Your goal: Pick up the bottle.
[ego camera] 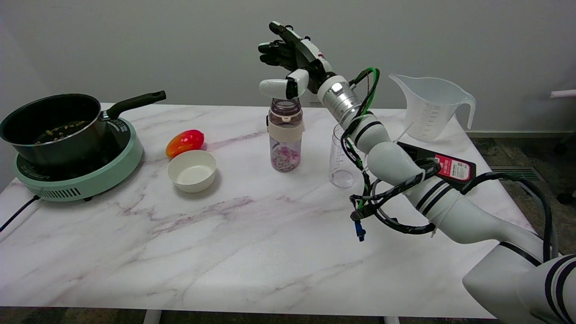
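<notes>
Marble table (234, 252): bottle (285, 135) beside cup (341, 157).

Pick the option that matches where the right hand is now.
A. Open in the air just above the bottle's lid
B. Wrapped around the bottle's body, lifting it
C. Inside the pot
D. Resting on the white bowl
A: the right hand hangs with fingers apart above the lid of the bottle, which stands upright on the table, not gripped.
</notes>
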Available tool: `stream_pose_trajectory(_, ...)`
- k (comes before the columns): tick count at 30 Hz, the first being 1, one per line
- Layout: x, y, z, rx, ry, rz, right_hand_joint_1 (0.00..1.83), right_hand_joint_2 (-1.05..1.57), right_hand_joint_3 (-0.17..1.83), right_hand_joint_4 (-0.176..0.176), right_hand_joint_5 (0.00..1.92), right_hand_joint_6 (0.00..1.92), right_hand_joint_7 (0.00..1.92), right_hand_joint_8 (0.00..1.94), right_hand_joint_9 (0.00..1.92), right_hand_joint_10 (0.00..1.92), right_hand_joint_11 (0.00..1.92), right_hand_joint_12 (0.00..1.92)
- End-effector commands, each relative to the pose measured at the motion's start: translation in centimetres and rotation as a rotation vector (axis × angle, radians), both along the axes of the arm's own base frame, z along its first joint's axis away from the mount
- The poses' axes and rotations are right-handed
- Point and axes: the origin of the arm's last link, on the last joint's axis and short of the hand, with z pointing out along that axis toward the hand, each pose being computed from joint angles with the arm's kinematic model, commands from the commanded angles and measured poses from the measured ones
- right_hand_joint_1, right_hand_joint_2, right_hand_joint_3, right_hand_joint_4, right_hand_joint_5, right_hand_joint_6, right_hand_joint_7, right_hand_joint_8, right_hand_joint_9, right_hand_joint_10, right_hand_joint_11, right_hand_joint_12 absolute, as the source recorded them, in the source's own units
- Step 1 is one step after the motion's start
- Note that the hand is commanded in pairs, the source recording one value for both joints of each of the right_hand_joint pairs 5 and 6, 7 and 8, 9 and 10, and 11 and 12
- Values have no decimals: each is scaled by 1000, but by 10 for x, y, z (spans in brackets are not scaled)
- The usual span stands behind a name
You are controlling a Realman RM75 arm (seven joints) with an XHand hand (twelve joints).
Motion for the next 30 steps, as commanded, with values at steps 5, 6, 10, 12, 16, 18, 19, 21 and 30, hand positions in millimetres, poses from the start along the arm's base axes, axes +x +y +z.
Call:
stream_pose_trajectory(5,-18,-9,-20,-9,9,-41,1206,-417,1267,0,0,0,535,535,596,596,440,440)
stream_pose_trajectory(6,-20,-8,-20,-15,15,-41,1206,-404,1261,0,0,0,533,533,594,594,437,437)
stream_pose_trajectory(10,-24,-8,-18,-43,51,-38,1192,-343,1256,0,0,0,526,526,597,597,438,438)
stream_pose_trajectory(12,-24,-7,-16,-59,61,-33,1186,-310,1252,0,0,0,519,519,599,599,436,436)
stream_pose_trajectory(16,-26,-5,-10,-105,88,-26,1182,-264,1231,0,0,0,506,506,594,594,433,433)
stream_pose_trajectory(18,-27,-5,-6,-135,95,-25,1182,-261,1234,0,0,0,504,504,593,593,434,434)
stream_pose_trajectory(19,-27,-5,-3,-149,100,-23,1182,-262,1241,0,0,0,503,503,592,592,434,434)
stream_pose_trajectory(21,-27,-4,2,-187,114,-14,1185,-272,1255,0,0,0,498,498,589,589,433,433)
stream_pose_trajectory(30,-29,0,11,-246,132,-14,1210,-344,1288,0,0,0,490,490,579,579,425,425)
